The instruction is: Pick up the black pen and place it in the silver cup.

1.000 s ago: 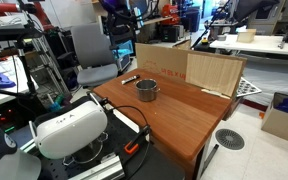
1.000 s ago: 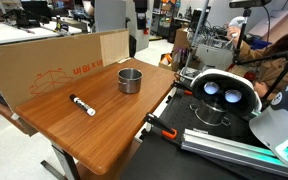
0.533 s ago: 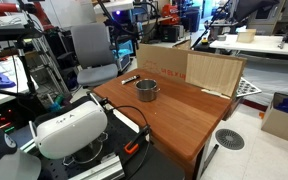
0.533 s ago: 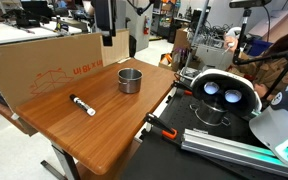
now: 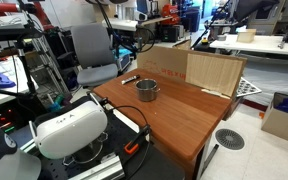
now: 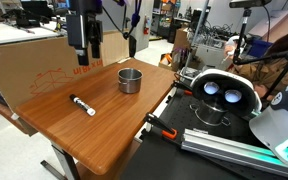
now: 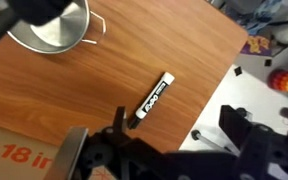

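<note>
The black pen (image 6: 82, 104) lies flat on the wooden table (image 6: 109, 135), apart from the silver cup (image 6: 130, 80). Both also show in an exterior view: the pen (image 5: 129, 78) and the cup (image 5: 147, 90). In the wrist view the pen (image 7: 152, 98) lies diagonally, whitish body with a dark tip, and the cup (image 7: 49, 25) is at the top left. My gripper (image 6: 83, 60) hangs above the table over the pen's end of it, open and empty. In the wrist view its fingers (image 7: 179, 130) spread wide just below the pen.
A cardboard box (image 6: 54, 62) stands along the table's far side, close behind the gripper. A white headset-like device (image 6: 224, 92) and a black clamp with an orange part (image 6: 150, 123) sit beside the table. A grey chair (image 5: 92, 55) and a round floor vent (image 5: 229, 139) stand nearby.
The arm has swung from near the cup's side across toward the pen and come lower. The pen and cup have not moved.
</note>
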Controlling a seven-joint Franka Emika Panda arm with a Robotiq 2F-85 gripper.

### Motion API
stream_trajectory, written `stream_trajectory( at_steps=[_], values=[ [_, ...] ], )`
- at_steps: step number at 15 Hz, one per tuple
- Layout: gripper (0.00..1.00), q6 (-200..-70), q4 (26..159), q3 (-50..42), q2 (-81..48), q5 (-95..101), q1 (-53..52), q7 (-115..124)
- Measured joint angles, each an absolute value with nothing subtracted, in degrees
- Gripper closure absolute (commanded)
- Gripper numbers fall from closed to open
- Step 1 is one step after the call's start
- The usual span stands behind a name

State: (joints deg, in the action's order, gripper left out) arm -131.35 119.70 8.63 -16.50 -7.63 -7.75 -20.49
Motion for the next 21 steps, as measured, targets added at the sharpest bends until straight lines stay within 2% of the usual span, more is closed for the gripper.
stream_trajectory(
  at_steps=[13, 21],
  values=[
    [0.00, -132.27, 108.82, 8.78, -32.48, -8.66, -8.73, -9.32],
    [0.00, -126.65, 100.18, 8.34, -39.53, -7.33, -10.28, -1.47]
  ],
)
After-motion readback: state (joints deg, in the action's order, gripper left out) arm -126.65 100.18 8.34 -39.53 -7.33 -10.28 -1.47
